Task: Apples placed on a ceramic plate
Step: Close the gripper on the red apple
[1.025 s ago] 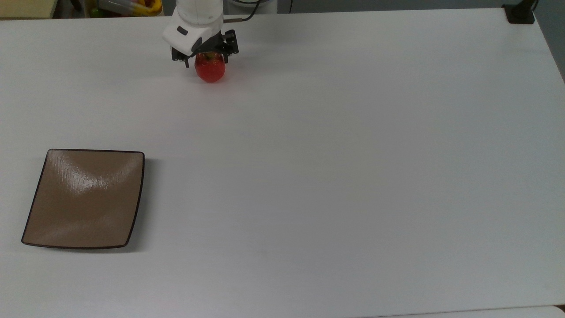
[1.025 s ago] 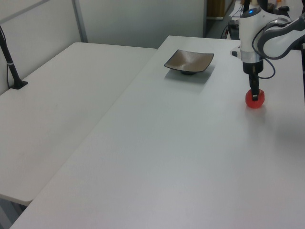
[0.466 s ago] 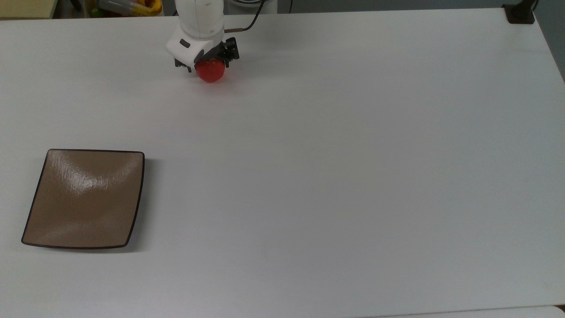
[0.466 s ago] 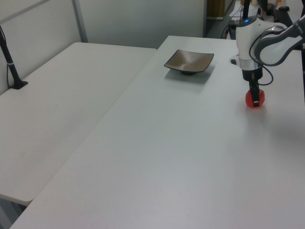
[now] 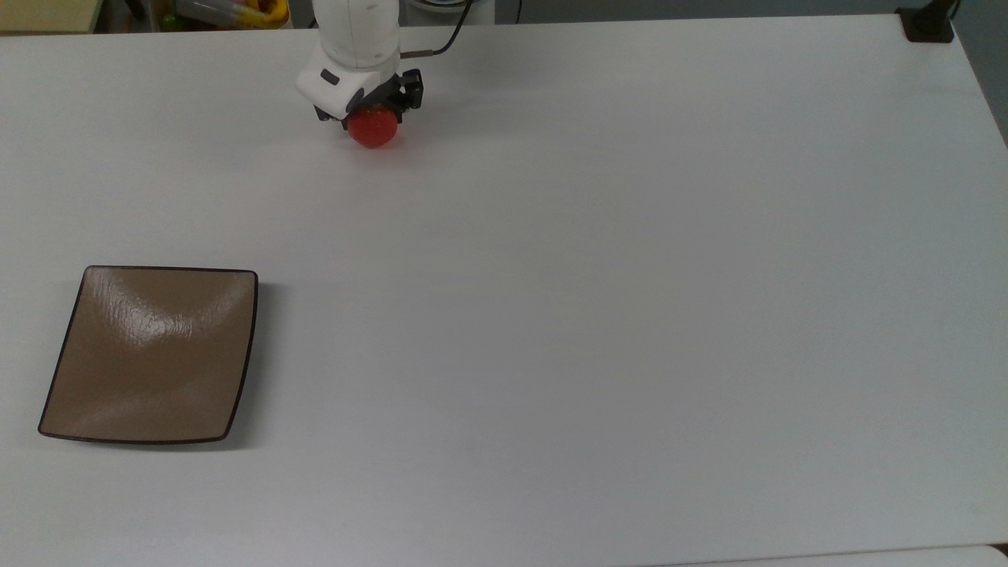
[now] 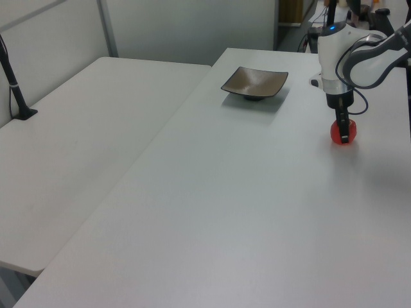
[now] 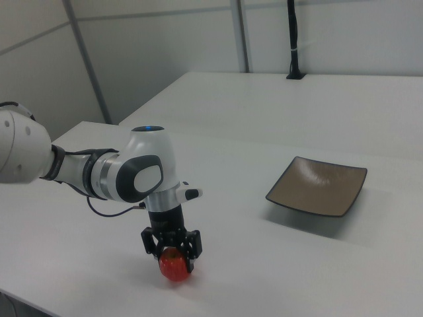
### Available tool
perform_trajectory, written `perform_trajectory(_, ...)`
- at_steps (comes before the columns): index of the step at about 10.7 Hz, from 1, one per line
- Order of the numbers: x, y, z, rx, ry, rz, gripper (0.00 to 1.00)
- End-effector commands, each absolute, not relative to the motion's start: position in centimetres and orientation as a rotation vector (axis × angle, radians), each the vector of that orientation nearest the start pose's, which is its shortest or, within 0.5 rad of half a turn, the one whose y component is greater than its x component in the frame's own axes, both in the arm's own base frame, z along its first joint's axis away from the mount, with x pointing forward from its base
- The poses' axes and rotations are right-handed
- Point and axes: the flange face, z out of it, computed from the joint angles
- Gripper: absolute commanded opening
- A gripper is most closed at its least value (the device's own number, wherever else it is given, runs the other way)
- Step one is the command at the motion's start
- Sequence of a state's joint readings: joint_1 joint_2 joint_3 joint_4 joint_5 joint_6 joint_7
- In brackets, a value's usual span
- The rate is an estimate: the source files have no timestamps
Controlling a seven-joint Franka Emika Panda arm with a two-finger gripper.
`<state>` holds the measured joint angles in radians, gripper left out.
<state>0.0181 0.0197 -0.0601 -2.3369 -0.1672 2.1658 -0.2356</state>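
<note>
One apple (image 5: 372,129) (top hidden) | tool (image 7: 173,257) clamped round it | plate (image 5: 150,354) apart

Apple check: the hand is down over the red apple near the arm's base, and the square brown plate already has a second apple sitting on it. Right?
Not quite. The plate holds nothing, as the top view shows. The rest stands: the hand is down over the red apple near the arm's base.

Probably a lab — bare white tables (image 6: 212,192), partition walls (image 7: 165,59).
</note>
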Motion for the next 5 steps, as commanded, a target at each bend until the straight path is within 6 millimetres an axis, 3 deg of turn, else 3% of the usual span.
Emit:
perform_trajectory(1, 48.2, -3.1, 33.3, -3.198, -0.485, 0.353, 0.05)
perform_trajectory(3, 48.7, -3.2, 35.9, -3.197, -0.449, 0.325, 0.05)
perform_trajectory(5, 50.7, -3.1, 40.9, -3.183, -0.398, 0.297, 0.05)
